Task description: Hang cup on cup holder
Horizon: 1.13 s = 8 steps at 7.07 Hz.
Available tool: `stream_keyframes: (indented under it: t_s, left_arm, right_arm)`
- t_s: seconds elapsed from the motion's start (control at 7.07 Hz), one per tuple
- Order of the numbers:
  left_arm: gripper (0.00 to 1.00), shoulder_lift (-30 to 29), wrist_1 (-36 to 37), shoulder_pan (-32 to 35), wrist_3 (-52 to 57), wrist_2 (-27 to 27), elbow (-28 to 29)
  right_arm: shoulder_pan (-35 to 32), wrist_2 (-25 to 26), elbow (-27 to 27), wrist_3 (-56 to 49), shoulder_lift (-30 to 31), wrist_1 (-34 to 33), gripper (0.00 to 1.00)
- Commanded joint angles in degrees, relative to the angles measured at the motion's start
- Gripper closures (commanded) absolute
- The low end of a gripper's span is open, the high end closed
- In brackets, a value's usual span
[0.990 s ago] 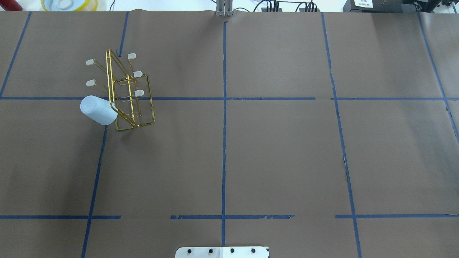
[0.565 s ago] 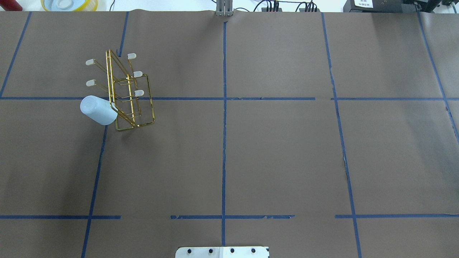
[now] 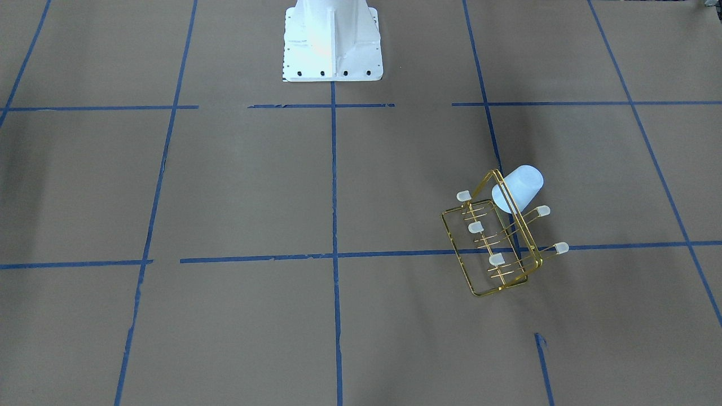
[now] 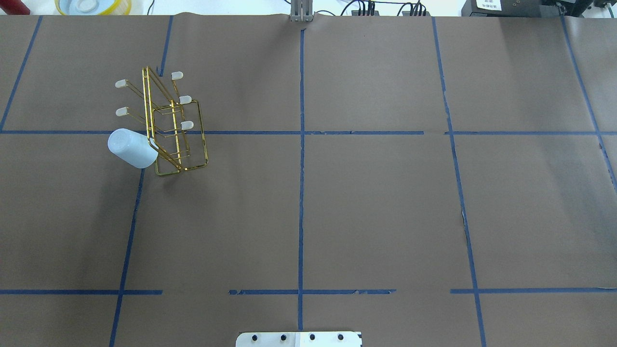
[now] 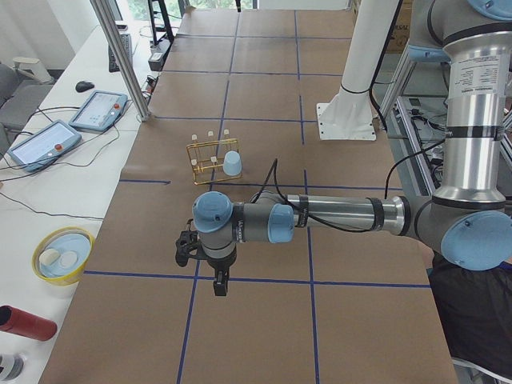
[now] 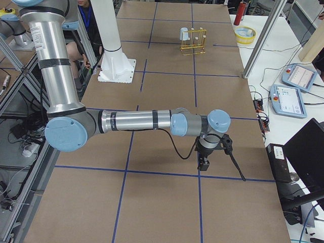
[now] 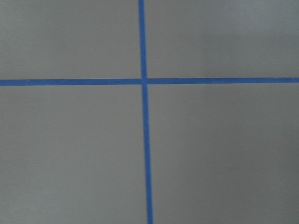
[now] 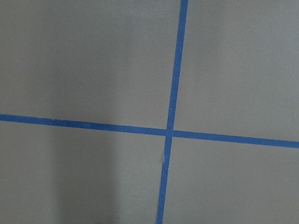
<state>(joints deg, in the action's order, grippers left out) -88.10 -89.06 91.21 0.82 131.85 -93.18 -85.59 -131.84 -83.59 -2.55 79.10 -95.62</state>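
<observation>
**Cup tilted on rack, both arms well apart**

Blue tape grids the brown table (image 4: 385,217). Whether the left gripper (image 5: 220,284) or the right gripper (image 6: 203,163) is spread cannot be told. On the far-left side the cup (image 4: 131,148) leans against the gold rack (image 4: 178,140). A yellow bowl (image 5: 62,254) sits beyond the table.

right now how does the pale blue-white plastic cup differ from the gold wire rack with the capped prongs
The cup is solid, smooth pale plastic; the rack is open gold wire. The cup is far smaller than the rack. The cup tilts, closed base outward; the rack stands upright. Both are on the robot's left, touching.
</observation>
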Motion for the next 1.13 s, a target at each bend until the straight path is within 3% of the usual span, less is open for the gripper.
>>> stream_keyframes:
  t_s: [0.0,0.99]
  left_arm:
    - [0.0,-1.71,-0.06,0.02,-0.03,-0.45,-0.24]
    - [0.0,-3.92,0.03,-0.24,0.06,-0.89,-0.51]
  right_arm:
    - [-0.02,0.0,0.0,0.0,0.0,0.0,0.0]
    - [-0.02,0.0,0.0,0.0,0.0,0.0,0.0]
